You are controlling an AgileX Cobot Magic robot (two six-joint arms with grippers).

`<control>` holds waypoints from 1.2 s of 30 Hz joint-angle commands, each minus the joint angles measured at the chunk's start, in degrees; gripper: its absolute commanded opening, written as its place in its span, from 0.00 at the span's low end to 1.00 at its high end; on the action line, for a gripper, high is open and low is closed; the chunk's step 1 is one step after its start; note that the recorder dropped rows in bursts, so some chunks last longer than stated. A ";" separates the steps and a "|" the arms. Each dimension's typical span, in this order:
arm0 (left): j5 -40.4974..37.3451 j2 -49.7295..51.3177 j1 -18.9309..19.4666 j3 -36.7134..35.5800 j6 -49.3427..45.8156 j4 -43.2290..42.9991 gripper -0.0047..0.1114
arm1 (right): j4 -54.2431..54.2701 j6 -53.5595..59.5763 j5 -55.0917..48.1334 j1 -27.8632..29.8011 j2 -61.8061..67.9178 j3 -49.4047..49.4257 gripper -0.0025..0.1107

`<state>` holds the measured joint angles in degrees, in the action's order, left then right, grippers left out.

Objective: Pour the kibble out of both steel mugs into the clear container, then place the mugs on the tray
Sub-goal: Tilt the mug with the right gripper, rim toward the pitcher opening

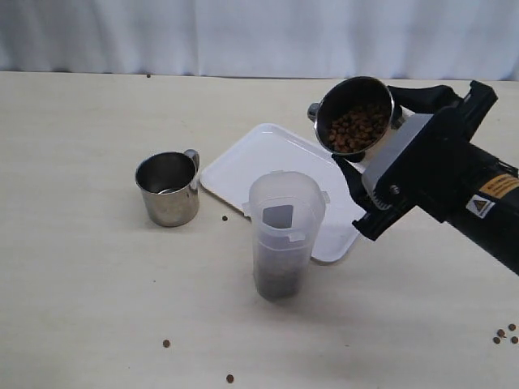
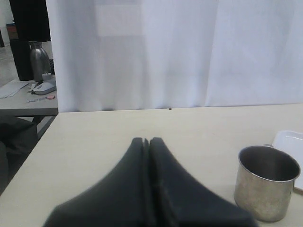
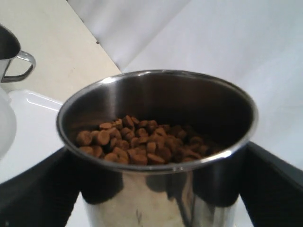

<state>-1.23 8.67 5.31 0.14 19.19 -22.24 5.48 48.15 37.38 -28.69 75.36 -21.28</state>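
Found the right gripper (image 1: 369, 130) clamped on a polished cylindrical steel mug (image 1: 361, 96), matte black jaws spread wide around its body. Saw it tilted in the air, round brown kibble (image 1: 355, 130) heaped inside, at two o'clock from the clear container (image 1: 284, 243). Noted translucent plastic, a rounded-square rim, dark pellets in its base and a grey label patch (image 1: 280, 215); could read nothing there. Placed the smooth white tray (image 1: 251, 162) at twelve o'clock and the second steel mug (image 1: 168, 190) at ten. Found the left gripper (image 2: 147, 142) pressed together above the pale table (image 2: 94, 132). Spotted a yellow sticker (image 1: 501, 185) on the right arm, writing illegible.
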 commanded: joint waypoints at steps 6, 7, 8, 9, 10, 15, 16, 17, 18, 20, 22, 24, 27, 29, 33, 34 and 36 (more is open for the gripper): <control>0.31 -0.40 0.09 -0.14 0.15 0.06 0.04 | -1.00 2.17 -7.75 -0.08 -5.51 -0.01 0.06; 0.31 -0.40 0.09 -0.14 0.15 0.06 0.04 | -1.63 2.17 -7.89 -0.08 -5.51 -0.01 0.06; 0.31 -0.40 0.09 -0.14 0.15 0.06 0.04 | -2.47 2.17 -7.89 -0.08 -5.51 -0.01 0.06; 0.31 -0.40 0.09 -0.14 0.15 0.06 0.04 | -3.27 2.17 -7.89 -0.08 -5.51 -0.01 0.06; 0.31 -0.40 0.09 -0.14 0.15 0.06 0.04 | -3.55 2.17 -7.89 -0.08 -5.51 -0.01 0.06; 0.31 -0.40 0.09 -0.14 0.15 0.06 0.04 | -3.57 4.70 -7.89 -0.08 -5.51 -0.01 0.06; 0.31 -0.40 0.09 -0.14 0.15 0.06 0.04 | -3.57 4.96 -7.89 -0.08 -5.51 -0.01 0.06; 0.31 -0.40 0.09 -0.14 0.15 0.06 0.04 | -3.57 4.96 -7.89 -0.08 -5.51 -0.01 0.06; 0.31 -0.40 0.09 -0.14 0.15 0.06 0.04 | -3.57 4.96 -7.89 -0.08 -5.51 -0.01 0.06; 0.31 -0.40 0.09 -0.14 0.15 0.06 0.04 | -3.57 5.08 -7.89 -0.08 -5.51 -0.01 0.06; 0.31 -0.40 0.09 -0.14 0.15 0.06 0.04 | -3.57 5.19 -8.06 -0.08 -5.88 -0.01 0.06; 0.31 -0.40 0.09 -0.14 0.15 0.06 0.04 | -3.86 5.19 -8.99 -0.08 -6.83 -0.01 0.06; 0.31 -0.40 0.09 -0.14 0.15 0.06 0.04 | -3.86 5.19 -10.01 -0.08 -9.01 0.38 0.06; 0.31 -0.40 0.09 -0.14 0.15 0.06 0.04 | -4.72 5.19 -10.01 -0.08 -10.65 0.98 0.06; 0.31 -0.40 0.09 -0.14 0.15 0.06 0.04 | -5.13 5.08 -10.44 -0.08 -12.40 1.09 0.06; 0.31 -0.40 0.09 -0.14 0.15 0.06 0.04 | -5.48 5.22 -10.74 -0.08 -12.53 1.09 0.06; 0.31 -0.40 0.09 -0.14 0.15 0.06 0.04 | -7.92 5.02 -11.50 -0.08 -12.53 1.09 0.06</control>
<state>-1.28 8.67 5.31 0.14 19.19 -22.24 0.00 52.85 25.12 -28.69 63.53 -20.11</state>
